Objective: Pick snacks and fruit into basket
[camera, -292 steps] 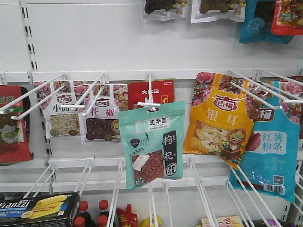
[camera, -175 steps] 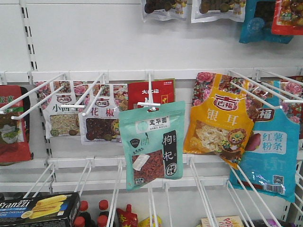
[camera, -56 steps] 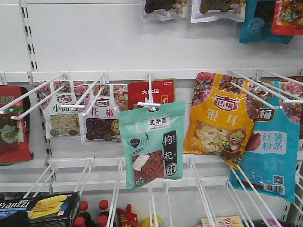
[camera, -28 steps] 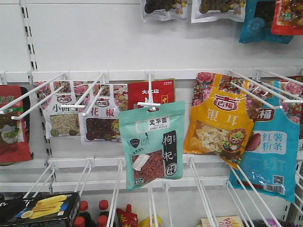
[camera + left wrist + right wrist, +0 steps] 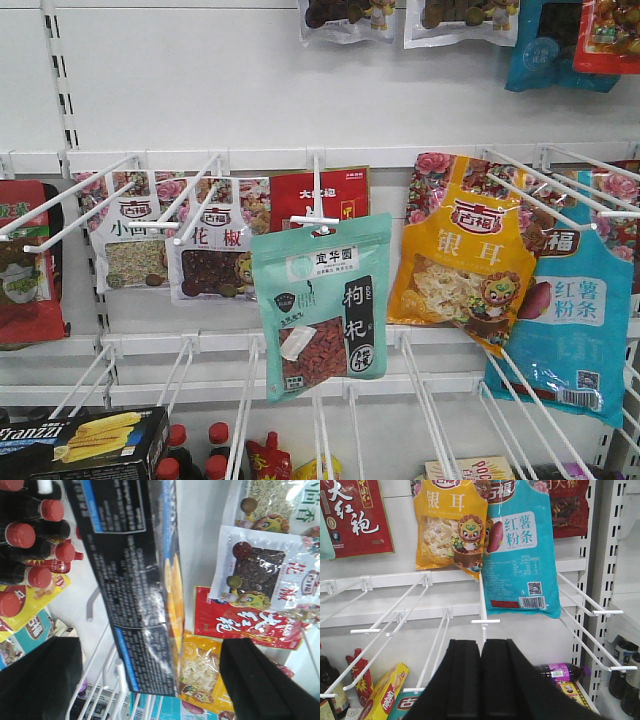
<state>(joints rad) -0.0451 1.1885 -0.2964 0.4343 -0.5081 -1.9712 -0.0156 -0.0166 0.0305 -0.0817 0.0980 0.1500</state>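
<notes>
Mint pouch [image 5: 320,305] hangs centrally; Franzzi box [image 5: 85,440] lies lower-left

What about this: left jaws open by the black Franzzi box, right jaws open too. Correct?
No. The right gripper has its jaws shut and empty, as the right wrist view shows. The left gripper is open by the Franzzi box.

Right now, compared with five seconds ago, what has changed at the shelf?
A dark shape, probably the left hand, rose in front of the Franzzi box, covered its label, then dropped back; the label shows again. The hand is open on either side of the box, nothing gripped. The box and the mint-green pouch stayed in place.
</notes>
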